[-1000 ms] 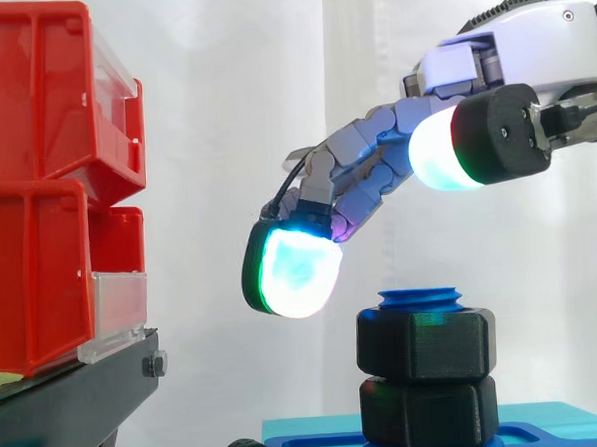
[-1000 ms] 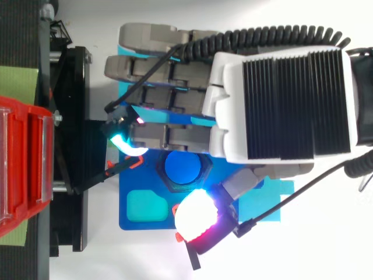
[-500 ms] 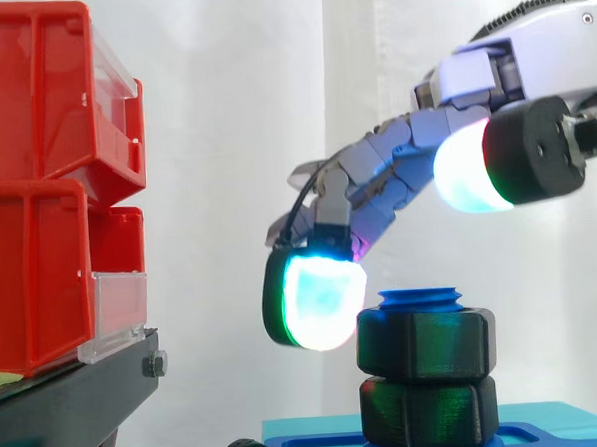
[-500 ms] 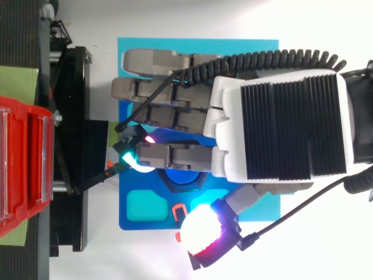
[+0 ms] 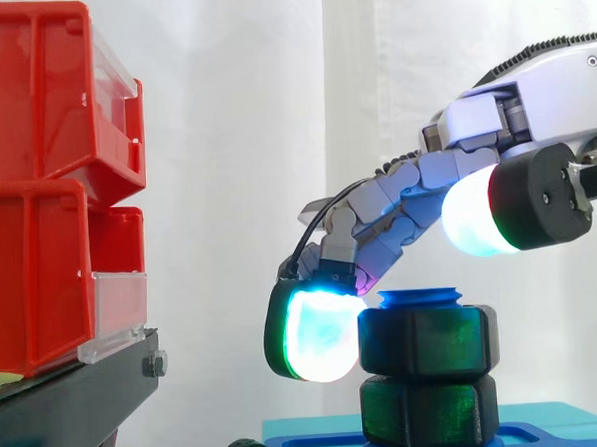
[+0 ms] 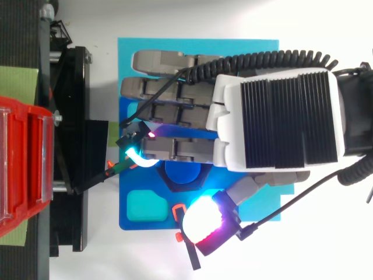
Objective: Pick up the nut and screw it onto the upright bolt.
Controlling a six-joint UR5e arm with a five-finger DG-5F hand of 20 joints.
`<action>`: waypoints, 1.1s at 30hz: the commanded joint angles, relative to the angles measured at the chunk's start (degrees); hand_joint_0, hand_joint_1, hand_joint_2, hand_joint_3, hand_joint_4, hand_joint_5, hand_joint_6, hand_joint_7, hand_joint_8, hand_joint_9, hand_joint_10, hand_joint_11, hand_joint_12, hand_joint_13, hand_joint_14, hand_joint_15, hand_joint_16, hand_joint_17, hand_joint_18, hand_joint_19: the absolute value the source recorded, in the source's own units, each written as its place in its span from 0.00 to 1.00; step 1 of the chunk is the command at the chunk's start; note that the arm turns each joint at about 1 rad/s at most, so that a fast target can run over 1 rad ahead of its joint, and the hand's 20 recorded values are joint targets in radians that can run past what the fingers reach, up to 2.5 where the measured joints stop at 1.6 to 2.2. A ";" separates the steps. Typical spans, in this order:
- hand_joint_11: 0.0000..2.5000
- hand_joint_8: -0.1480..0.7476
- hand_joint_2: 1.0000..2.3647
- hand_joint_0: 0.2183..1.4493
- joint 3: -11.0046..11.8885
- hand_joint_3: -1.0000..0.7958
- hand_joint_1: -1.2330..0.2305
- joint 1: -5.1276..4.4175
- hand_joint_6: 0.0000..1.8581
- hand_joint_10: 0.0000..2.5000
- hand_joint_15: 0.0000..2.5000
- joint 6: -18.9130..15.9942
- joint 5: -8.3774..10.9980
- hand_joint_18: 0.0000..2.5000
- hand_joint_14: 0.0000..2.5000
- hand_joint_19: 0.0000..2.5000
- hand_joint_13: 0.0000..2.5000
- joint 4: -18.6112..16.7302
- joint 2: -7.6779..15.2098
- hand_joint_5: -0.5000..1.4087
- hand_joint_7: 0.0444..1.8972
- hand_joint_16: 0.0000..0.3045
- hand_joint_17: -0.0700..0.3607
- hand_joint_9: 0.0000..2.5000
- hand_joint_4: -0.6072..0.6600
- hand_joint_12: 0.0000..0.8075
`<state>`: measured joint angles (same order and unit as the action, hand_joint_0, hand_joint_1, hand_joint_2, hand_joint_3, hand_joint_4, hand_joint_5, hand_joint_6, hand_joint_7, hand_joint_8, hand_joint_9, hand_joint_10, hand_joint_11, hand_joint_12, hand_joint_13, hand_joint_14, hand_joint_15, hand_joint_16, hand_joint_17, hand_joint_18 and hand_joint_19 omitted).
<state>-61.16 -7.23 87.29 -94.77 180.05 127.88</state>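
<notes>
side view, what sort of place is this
Probably a robotics lab test bench: red storage bins on a black stand, a white curtain behind, and a blue fixture holding an upright bolt with black nuts under a robot hand.

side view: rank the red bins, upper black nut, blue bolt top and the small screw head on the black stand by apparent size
1. red bins
2. upper black nut
3. blue bolt top
4. screw head
The bins may simply stand nearer the camera, so their lead is apparent only.
</notes>
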 commanded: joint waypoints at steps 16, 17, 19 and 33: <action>0.00 0.44 0.00 0.23 -0.01 0.28 0.76 0.81 0.27 0.00 0.00 0.08 0.02 0.00 0.00 0.00 0.05 -0.22 0.00 0.23 0.60 0.10 0.33 0.19 0.64 0.34; 0.00 0.44 0.00 0.23 -0.10 0.28 0.76 0.81 0.27 0.00 0.00 0.16 0.02 0.00 0.00 0.00 0.05 -0.22 0.00 0.23 0.61 0.10 0.33 0.19 0.64 0.34; 0.00 0.44 0.00 0.23 -0.10 0.28 0.76 1.08 0.27 0.00 0.00 0.16 0.02 0.00 0.00 0.00 0.05 -0.22 0.00 0.23 0.62 0.10 0.32 0.20 0.64 0.34; 0.00 0.46 0.00 0.24 -0.10 0.28 0.73 2.83 0.27 0.00 0.00 2.27 -0.24 0.00 0.00 0.00 0.09 0.04 0.00 0.25 0.71 0.09 0.30 0.25 0.63 0.32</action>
<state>-61.21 -4.77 89.15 -94.98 180.03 127.88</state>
